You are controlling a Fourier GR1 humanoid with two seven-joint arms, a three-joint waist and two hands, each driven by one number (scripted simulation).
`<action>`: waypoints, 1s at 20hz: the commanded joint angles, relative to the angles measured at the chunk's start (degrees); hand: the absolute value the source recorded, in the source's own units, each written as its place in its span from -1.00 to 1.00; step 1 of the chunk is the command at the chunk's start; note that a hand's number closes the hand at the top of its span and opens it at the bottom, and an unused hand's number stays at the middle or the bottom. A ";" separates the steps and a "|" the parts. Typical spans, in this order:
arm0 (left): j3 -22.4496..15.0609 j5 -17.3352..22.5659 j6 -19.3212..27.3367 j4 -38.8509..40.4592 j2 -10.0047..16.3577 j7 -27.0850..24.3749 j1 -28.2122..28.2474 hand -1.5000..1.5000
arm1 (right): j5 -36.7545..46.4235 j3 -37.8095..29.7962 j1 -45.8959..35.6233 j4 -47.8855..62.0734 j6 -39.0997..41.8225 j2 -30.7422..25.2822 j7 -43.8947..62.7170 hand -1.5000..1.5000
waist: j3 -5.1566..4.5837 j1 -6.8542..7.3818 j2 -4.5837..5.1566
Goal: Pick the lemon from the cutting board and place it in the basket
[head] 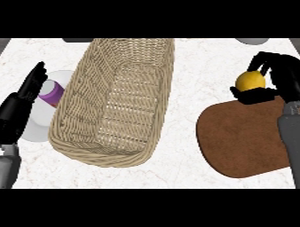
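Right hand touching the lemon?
Touching. Head view: the right hand curls round the lemon, with fingers over its top and the thumb under it.

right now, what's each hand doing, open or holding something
Left hand: open, fingers straight, holding nothing.
Right hand: curled round the lemon.

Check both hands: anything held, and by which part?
Right hand holds the lemon: fingers curl over its top and under its bottom, its left face exposed. Left hand is open, holding nothing.
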 commanded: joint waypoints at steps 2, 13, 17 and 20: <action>-2.50 -1.78 1.24 -0.76 -2.22 0.30 0.51 0.00 | -10.30 -3.42 -5.68 -12.48 1.88 6.07 3.05 1.00 | 0.00 -0.08 -0.19; -0.17 0.00 -1.39 2.38 -0.48 -1.30 -2.12 0.00 | -19.22 -2.15 -31.87 -15.93 15.59 8.45 26.32 1.00 | -0.06 1.76 0.69; 0.27 -1.04 -0.45 2.45 -0.64 -2.92 -1.13 0.00 | -19.04 1.44 -39.99 -13.29 17.68 11.46 35.00 1.00 | -0.07 1.84 0.64; -1.37 -1.98 -0.18 -0.52 -1.66 -2.01 0.61 0.00 | -16.64 2.80 -44.43 -5.73 12.77 15.11 35.18 1.00 | -0.05 2.42 0.72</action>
